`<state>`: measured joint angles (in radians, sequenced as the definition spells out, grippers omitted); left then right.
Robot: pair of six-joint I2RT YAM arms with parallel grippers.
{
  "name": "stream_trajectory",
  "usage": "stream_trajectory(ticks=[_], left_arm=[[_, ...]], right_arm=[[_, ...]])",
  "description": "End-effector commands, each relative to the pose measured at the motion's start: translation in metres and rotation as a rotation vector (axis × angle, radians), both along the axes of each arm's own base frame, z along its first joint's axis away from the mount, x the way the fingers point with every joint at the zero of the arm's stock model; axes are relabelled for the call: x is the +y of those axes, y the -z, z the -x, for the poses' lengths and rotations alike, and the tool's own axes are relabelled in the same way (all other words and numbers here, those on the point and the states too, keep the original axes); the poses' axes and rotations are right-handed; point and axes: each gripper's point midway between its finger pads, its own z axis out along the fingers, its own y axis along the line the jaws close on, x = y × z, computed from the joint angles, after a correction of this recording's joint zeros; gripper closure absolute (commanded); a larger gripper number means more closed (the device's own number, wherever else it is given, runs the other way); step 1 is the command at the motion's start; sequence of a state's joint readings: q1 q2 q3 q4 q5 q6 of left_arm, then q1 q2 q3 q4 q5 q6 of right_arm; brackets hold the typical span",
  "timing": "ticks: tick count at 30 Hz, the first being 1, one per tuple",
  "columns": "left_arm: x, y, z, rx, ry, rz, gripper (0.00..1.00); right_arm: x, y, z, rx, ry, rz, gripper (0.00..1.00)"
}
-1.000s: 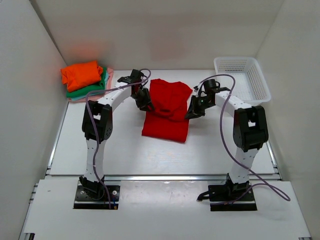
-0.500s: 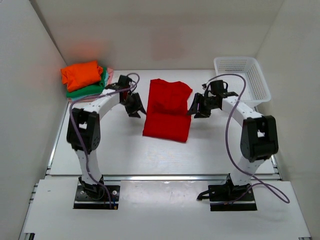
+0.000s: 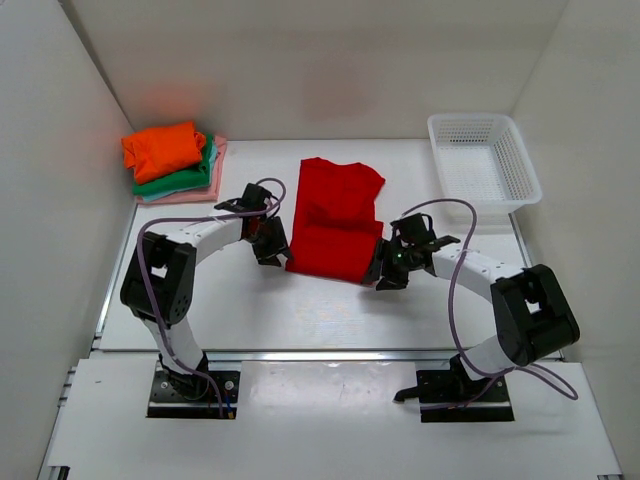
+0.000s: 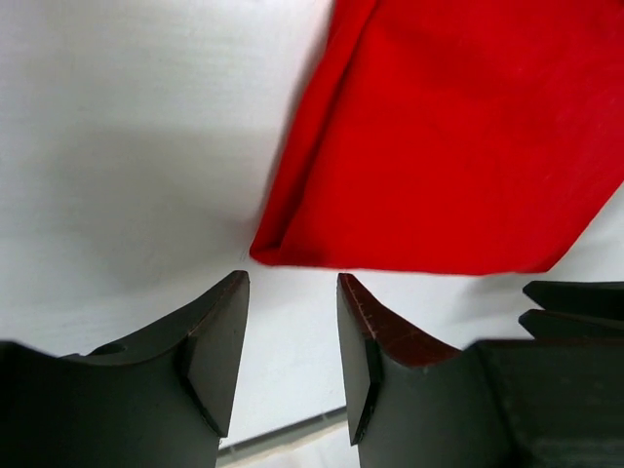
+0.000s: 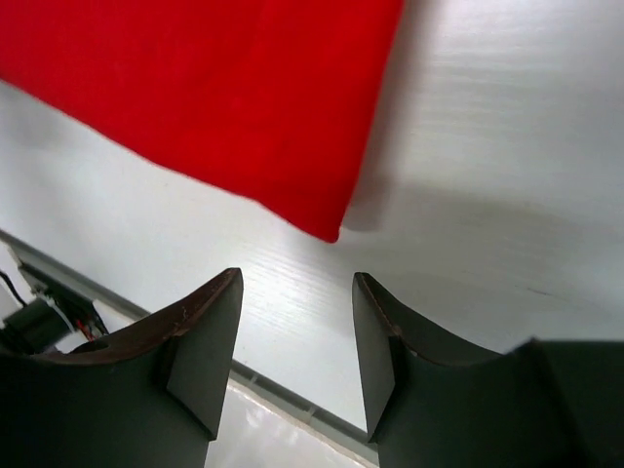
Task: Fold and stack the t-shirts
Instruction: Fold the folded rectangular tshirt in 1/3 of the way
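Observation:
The red t-shirt [image 3: 335, 215] lies on the table, folded into a rough rectangle. My left gripper [image 3: 272, 250] is open just short of its near left corner; in the left wrist view that corner of the red t-shirt [image 4: 448, 146] lies just beyond the empty left gripper [image 4: 292, 283]. My right gripper [image 3: 385, 272] is open at the near right corner; the red t-shirt [image 5: 195, 88] ends just ahead of the empty right gripper [image 5: 296, 278]. At the far left, a folded orange t-shirt [image 3: 162, 147] lies on top of a green t-shirt [image 3: 190, 180] and a pink t-shirt [image 3: 220, 150].
A white mesh basket [image 3: 480, 121] stands at the far right. White walls close in the table on the left, back and right. Metal rails run along the table's near edge.
Both grippers have left the red t-shirt's sides and moved nearer, down to its near corners. The right gripper has opened and the left has opened wider. The shirt lies where it was.

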<state>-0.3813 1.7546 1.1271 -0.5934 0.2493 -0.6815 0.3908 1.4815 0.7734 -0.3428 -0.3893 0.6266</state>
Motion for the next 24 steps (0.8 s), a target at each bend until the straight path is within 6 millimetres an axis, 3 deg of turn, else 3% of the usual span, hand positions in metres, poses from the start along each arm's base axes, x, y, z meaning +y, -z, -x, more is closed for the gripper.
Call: stream_trajectory(ticks=[1, 4, 5, 7, 9, 11, 12, 14, 15, 18, 24], left_arm=[[-0.004, -0.011, -0.027, -0.08, -0.042, 0.041, 0.49], [0.0, -0.033, -0.054, -0.145, -0.06, 0.076, 0.45], [0.003, -0.031, -0.063, -0.158, -0.062, 0.071, 0.44], [-0.004, -0.046, -0.092, -0.237, -0.047, 0.136, 0.51], [-0.013, -0.048, -0.109, -0.301, -0.01, 0.183, 0.68], [-0.021, -0.061, -0.136, -0.443, 0.001, 0.223, 0.69], [-0.017, -0.054, -0.138, -0.455, -0.004, 0.221, 0.68], [-0.024, -0.065, -0.151, -0.578, 0.023, 0.244, 0.66], [-0.026, -0.06, -0.152, -0.59, 0.042, 0.233, 0.67], [-0.037, -0.055, -0.154, -0.612, 0.092, 0.244, 0.67], [-0.049, -0.043, -0.156, -0.618, 0.126, 0.253, 0.63]], right_arm=[[-0.005, -0.021, -0.034, -0.153, 0.071, -0.01, 0.54], [-0.026, -0.027, -0.056, -0.22, 0.091, -0.019, 0.54], [-0.033, -0.028, -0.066, -0.242, 0.104, -0.036, 0.54], [-0.046, -0.032, -0.084, -0.293, 0.1, -0.063, 0.55], [-0.05, -0.031, -0.1, -0.347, 0.075, -0.055, 0.56], [-0.056, -0.021, -0.11, -0.348, 0.052, -0.037, 0.57], [-0.056, -0.021, -0.114, -0.367, 0.036, -0.048, 0.56], [-0.057, -0.015, -0.124, -0.377, 0.019, -0.033, 0.57], [-0.054, -0.021, -0.134, -0.425, 0.009, -0.049, 0.57], [-0.056, -0.013, -0.146, -0.429, 0.007, -0.041, 0.56], [-0.057, -0.015, -0.182, -0.455, 0.018, -0.065, 0.55]])
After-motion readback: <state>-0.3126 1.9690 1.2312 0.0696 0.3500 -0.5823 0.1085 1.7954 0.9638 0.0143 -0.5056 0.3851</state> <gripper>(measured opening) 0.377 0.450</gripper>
